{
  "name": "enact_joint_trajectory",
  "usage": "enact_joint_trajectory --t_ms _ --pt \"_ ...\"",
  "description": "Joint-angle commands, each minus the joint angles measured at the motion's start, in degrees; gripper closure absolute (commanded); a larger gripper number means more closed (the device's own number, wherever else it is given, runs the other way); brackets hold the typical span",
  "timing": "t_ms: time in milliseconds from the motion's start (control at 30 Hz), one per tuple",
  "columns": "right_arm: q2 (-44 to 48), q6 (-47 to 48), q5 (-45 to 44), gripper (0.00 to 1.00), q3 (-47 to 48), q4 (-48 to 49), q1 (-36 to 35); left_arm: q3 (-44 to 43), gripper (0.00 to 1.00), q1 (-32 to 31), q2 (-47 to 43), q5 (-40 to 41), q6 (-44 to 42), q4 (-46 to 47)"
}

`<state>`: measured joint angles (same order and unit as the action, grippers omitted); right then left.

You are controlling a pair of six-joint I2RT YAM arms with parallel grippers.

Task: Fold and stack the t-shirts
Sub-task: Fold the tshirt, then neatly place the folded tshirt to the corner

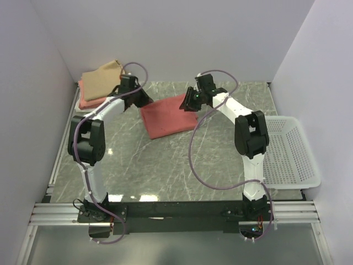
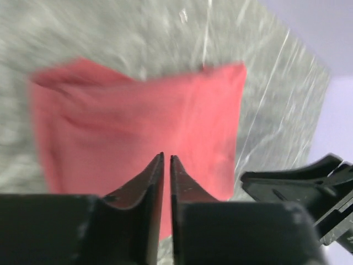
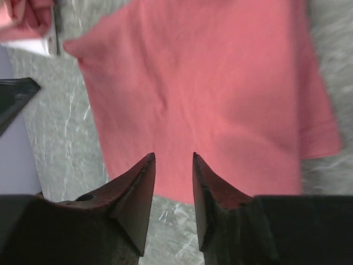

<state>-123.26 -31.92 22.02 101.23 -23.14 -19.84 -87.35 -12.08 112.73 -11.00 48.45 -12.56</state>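
Hovering over the folded salmon-red shirt mid-worktop, my left pincer is nearly clenched on nothing, my right pincer released; tan shirt tops pink shirt upper left; basket at right.

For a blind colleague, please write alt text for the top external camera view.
A folded salmon-red t-shirt lies on the grey marble table, with the left gripper and right gripper at its far corners. A tan shirt rests on a pink shirt at the far left, and a white basket sits at the right.
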Motion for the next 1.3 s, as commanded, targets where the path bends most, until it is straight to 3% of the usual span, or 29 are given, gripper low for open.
enact_joint_trajectory --t_ms 0,100,400,733,1100,1267 --pt "-0.13 -1.47 0.92 0.62 -2.07 2.56 -0.73 -2.64 0.93 -2.69 3.37 1.87 -2.04 -3.34" --pt "0.56 -3.06 0.66 0.65 -7.35 4.14 -0.82 -1.95 0.99 -4.36 5.48 2.13 -2.48 -4.49" --pt "2.93 -3.32 -3.29 0.69 -18.33 3.10 -1.35 10.78 0.99 -5.41 3.55 3.45 -1.25 -1.42" --pt "9.35 -3.85 -4.53 0.70 -29.50 5.38 -3.54 18.61 0.99 -8.05 0.13 2.22 -1.95 0.43" --pt "24.72 -5.70 -5.67 0.71 -45.76 8.19 -8.82 30.12 0.99 -10.42 -11.20 0.55 -3.53 -0.53" --pt "27.64 -4.20 -8.21 0.71 -42.37 6.09 -8.91 27.33 0.98 -10.42 -16.74 1.33 -5.03 -4.92"
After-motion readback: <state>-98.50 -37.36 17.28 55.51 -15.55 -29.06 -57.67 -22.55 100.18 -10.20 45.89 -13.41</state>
